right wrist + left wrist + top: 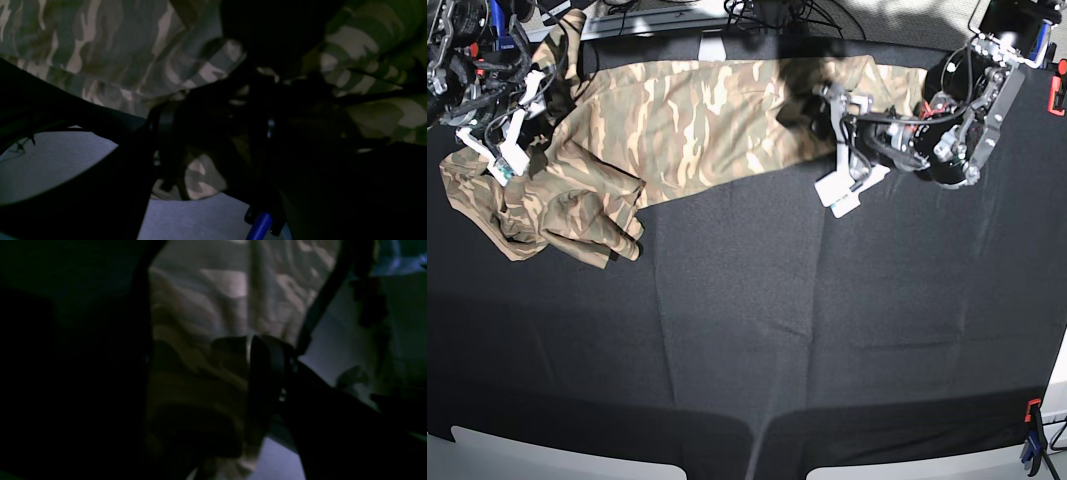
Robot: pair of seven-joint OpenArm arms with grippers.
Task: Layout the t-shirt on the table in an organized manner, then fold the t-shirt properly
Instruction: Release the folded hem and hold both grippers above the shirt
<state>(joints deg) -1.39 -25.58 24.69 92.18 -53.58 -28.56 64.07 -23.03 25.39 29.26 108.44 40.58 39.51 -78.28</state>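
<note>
Both pincers, left pincer (845,160) and right pincer (505,140), gape over the t-shirt's (677,120) ends.

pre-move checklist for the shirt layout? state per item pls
1. Left gripper open: ok, jaws wide at the shirt's edge.
2. Right gripper open: ok.
3. Either gripper pinching fabric: no, both are open above the shirt.
4. Shirt spread flat: not ok, bunched and folded over at the right arm's end.
5. Shirt fully on table: cannot tell, the far edge nears the table's rim.
</note>
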